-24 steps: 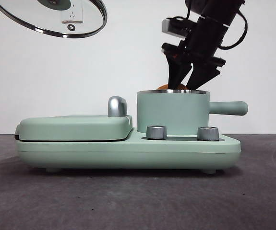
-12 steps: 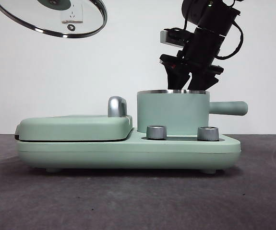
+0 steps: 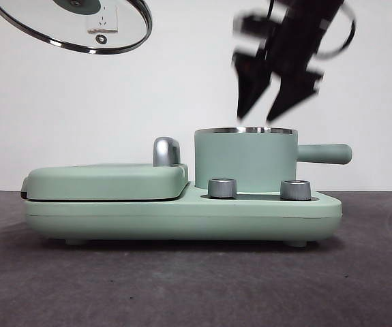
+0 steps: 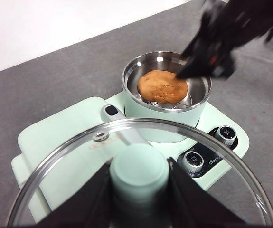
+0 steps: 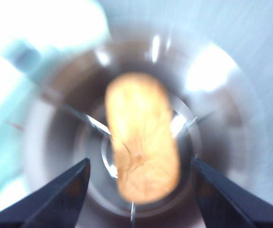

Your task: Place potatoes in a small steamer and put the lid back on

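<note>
The orange-brown potato (image 4: 162, 87) (image 5: 143, 137) lies inside the small steamer (image 3: 245, 161) (image 4: 166, 71), a mint-green pot with a steel rim and a side handle (image 3: 325, 153). My right gripper (image 3: 272, 102) (image 5: 138, 199) hangs open just above the pot's rim, blurred by motion, with nothing between its jaws. My left gripper (image 4: 139, 187) is shut on the mint-green knob of the glass lid (image 3: 73, 24) (image 4: 141, 166), held high at the upper left of the front view, away from the pot.
The steamer stands on a mint-green cooker base (image 3: 182, 211) with two steel dials (image 3: 222, 188) (image 3: 295, 189). A flat griddle cover (image 3: 107, 180) with a steel handle (image 3: 166, 151) lies to the pot's left. Grey tabletop (image 3: 196, 286) surrounds the base.
My right gripper let go of the potato in the pot and has risen out above the rim. The lid and my left gripper have stayed still.
</note>
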`<state>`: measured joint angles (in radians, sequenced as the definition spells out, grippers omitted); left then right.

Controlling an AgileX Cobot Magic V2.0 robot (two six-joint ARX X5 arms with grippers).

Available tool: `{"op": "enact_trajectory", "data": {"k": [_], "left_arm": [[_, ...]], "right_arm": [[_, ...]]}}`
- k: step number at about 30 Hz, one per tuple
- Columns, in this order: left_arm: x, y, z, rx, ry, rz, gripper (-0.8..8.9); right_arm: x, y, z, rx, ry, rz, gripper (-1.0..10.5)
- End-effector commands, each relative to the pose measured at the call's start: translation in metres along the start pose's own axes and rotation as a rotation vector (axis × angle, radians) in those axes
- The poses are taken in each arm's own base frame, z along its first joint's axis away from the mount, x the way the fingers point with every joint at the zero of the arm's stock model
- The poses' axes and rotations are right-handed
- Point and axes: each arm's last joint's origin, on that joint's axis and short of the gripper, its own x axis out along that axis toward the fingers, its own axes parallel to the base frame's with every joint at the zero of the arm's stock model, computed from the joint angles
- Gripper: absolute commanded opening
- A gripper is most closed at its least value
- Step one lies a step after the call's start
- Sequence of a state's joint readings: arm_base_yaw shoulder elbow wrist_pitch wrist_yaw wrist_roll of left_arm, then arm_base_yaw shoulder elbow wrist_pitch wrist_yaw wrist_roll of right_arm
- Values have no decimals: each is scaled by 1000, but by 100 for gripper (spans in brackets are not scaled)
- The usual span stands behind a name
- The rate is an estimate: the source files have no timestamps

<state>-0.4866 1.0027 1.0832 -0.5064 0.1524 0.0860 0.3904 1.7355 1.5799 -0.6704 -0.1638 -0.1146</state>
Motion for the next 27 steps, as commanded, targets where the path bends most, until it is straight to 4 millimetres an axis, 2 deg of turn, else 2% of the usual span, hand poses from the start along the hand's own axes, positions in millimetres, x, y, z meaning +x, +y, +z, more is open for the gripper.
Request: {"op": "enact_trajectory", "data": {"k": [1, 4, 6, 10, 19, 22, 27], "left_arm": [[-4, -1, 7, 15, -45, 0, 14], [-4, -1, 8, 16, -54, 0, 14], [-4, -1, 9, 18, -69, 1, 14], [-4, -1, 14, 23, -117, -11, 14], [3, -1, 23, 41, -205, -44, 14], [14, -1, 26, 47, -222, -61, 14], [44, -5, 30, 65, -260, -90, 14]], "right_arm": [[-38, 6, 9, 16, -73, -15, 336], [-90, 14, 3, 12, -124, -47, 336], [-117, 20, -8, 6, -164, -53, 336], [-161, 31, -50, -6, -268, -85, 334], [-210, 48, -127, 55, -406, -81, 329], [-224, 53, -147, 79, -460, -77, 329], [-246, 59, -172, 109, -506, -70, 329]]}}
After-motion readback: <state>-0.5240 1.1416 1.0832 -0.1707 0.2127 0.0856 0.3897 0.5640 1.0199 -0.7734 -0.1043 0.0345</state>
